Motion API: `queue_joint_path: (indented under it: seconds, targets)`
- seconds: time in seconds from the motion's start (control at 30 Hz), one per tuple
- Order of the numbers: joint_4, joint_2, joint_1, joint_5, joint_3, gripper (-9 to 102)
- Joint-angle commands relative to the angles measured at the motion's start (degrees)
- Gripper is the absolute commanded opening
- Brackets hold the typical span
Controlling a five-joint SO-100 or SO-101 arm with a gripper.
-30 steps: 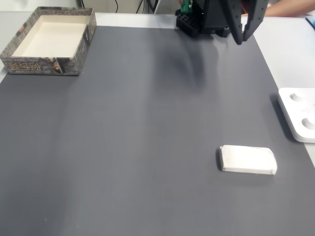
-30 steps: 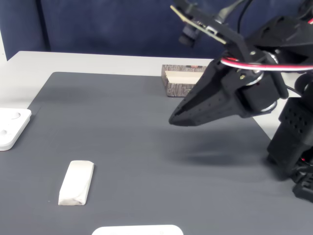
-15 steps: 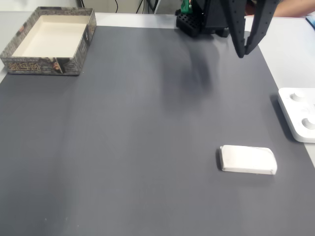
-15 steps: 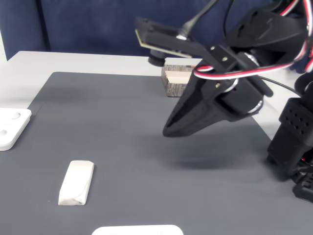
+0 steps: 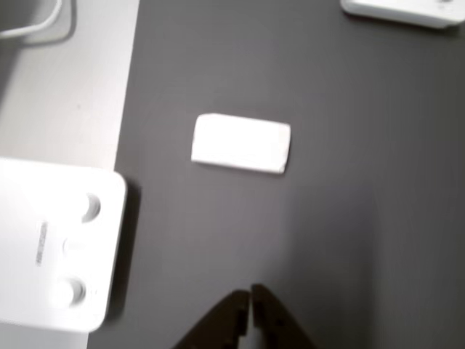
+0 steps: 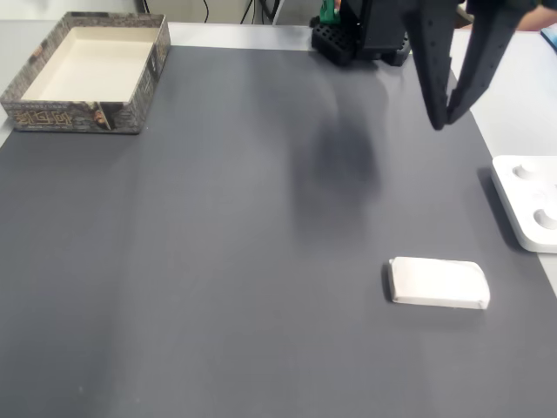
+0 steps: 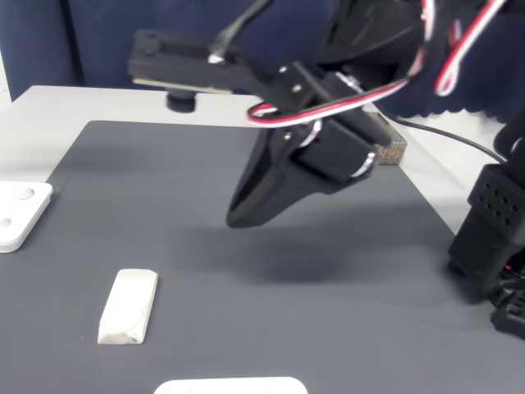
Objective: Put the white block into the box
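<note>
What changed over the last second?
The gripper has swung out from the arm's base over the dark mat, toward the white block, fingertips together, holding nothing. The white block and the box lie where they were.

One white block [image 6: 438, 283], one box [image 6: 87, 71] and two glossy white plastic pieces [image 5: 54, 251] [image 5: 403, 10] sit on the dark surface [image 6: 218, 244].

1. A pale table [image 6: 513, 78] carries a dark grey mat [image 6: 218, 261].
2. On the mat lies the white block [image 6: 438, 283], flat, well apart from the box [image 6: 87, 74] sitting at the far-left corner in a fixed view.
3. A glossy white plastic piece [image 6: 529, 202] straddles the mat's right edge there.
</note>
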Motion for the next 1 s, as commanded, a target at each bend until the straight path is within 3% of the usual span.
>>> queue_joint_path:
  seconds: [0.0, 0.97]
  targets:
    - [0.35, -3.78, -0.88, 0.35, -8.35, -2]
    - [-1.23, -30.85, -3.25, -4.04, -30.67, -2]
